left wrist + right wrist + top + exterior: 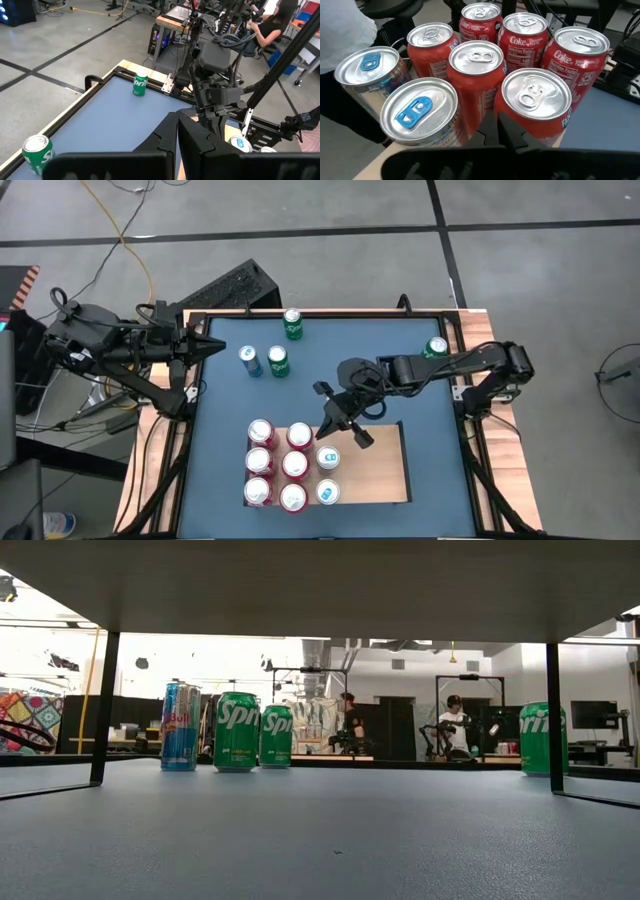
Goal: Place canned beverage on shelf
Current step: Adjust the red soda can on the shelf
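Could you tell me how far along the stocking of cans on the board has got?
Done: eight cans stand on the shelf, six red cans in two columns and two blue-tabbed cans beside them. In hand: nothing; the right tool hovers shut over the shelf, and the left tool waits shut at the mat's left edge. Left: three green cans and one blue can on the mat.

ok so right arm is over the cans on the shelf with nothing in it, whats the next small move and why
Probably nudge the back red can of the second column slightly left into line with the right gripper. Its jaws are shut and empty, eight cans already stand on the shelf, and four loose ones remain on the blue mat. The left gripper waits at the left edge.
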